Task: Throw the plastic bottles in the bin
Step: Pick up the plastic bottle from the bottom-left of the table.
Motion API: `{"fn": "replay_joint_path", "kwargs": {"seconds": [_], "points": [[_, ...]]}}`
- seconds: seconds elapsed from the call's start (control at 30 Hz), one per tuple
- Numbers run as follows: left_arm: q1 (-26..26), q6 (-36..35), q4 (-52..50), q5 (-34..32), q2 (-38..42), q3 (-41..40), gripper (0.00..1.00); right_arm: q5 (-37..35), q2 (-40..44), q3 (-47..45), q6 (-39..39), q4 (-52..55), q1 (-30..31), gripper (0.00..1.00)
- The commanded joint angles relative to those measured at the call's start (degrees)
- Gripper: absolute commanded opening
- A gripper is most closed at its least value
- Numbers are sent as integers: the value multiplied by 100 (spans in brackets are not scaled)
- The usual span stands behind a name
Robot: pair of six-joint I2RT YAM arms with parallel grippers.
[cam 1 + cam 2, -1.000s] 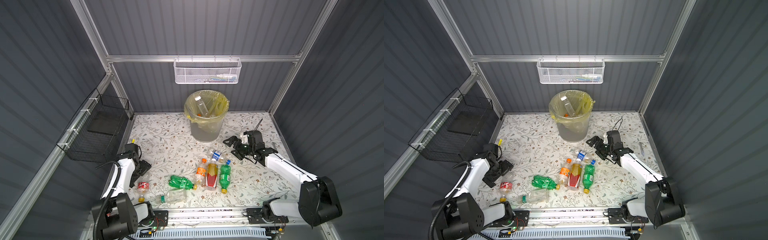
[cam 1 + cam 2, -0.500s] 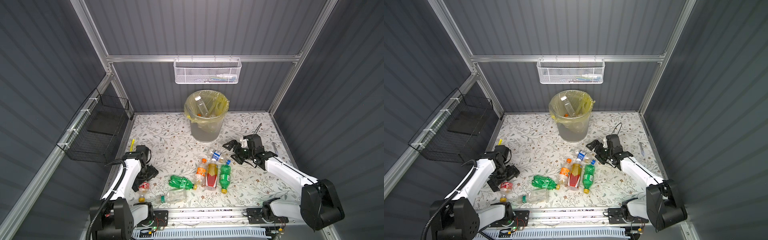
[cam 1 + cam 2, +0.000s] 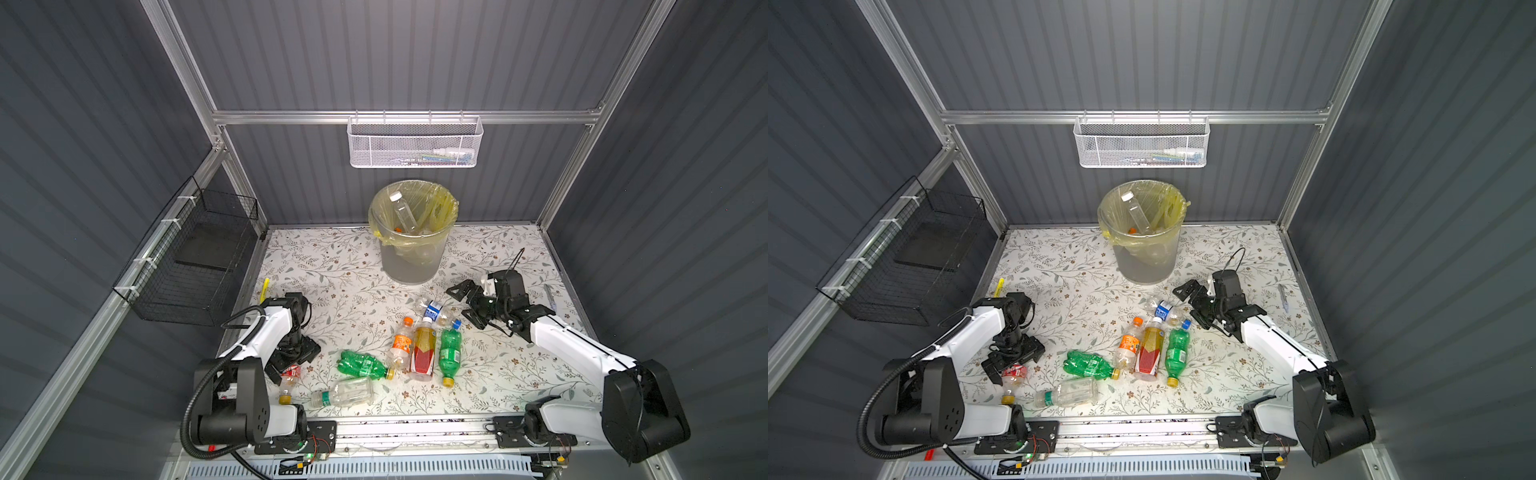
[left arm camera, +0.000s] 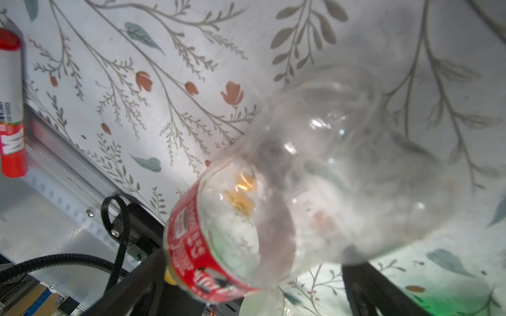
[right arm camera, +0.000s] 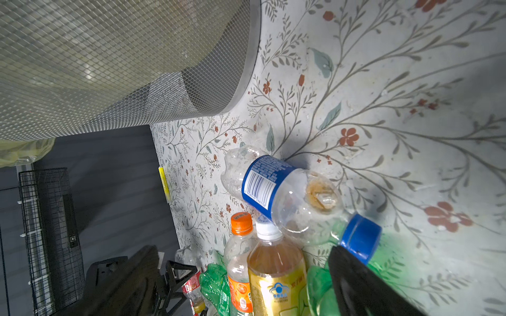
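Observation:
Several plastic bottles lie near the table's front. A clear bottle with a red label (image 3: 289, 373) (image 4: 273, 205) lies at the front left, and my left gripper (image 3: 291, 361) (image 4: 252, 295) stands open, one finger on each side of it. A clear blue-label bottle (image 3: 434, 311) (image 5: 279, 191) with a blue cap lies just left of my open right gripper (image 3: 463, 305) (image 5: 246, 290), whose jaws are empty. An orange-label bottle (image 3: 401, 345), an amber one (image 3: 423, 349) and a green one (image 3: 449, 351) lie side by side. The bin (image 3: 411, 249) at the back holds a clear bottle (image 3: 403, 212).
A crumpled green bottle (image 3: 361, 365) and a clear green-capped bottle (image 3: 345, 392) lie near the front edge. A white mesh basket (image 3: 415, 143) hangs on the back wall, a black wire basket (image 3: 195, 257) on the left. A yellow marker (image 3: 264, 289) and a red marker (image 4: 11, 109) lie at the left.
My left gripper has swung toward the front and come down over the red-label bottle. My right gripper has hardly moved, still just right of the blue-label bottle. Both stayed open.

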State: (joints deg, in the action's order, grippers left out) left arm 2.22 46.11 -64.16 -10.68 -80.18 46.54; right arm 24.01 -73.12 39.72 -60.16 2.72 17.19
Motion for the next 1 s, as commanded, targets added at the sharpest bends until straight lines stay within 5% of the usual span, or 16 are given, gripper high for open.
{"fn": "replay_joint_path", "kwargs": {"seconds": [0.0,0.57,0.83,0.97], "points": [[31,-29,373,-24,-306,96,98,-71,-9,-57,-57,-84,13,99],[170,-386,1827,277,-1253,434,60,-408,-21,449,441,687,-88,97],[191,-719,2452,430,-1026,488,57,-1147,84,930,1216,1457,-273,97],[209,-1227,3435,1064,-539,389,61,-1221,-60,1212,1725,1769,-389,97]]}}
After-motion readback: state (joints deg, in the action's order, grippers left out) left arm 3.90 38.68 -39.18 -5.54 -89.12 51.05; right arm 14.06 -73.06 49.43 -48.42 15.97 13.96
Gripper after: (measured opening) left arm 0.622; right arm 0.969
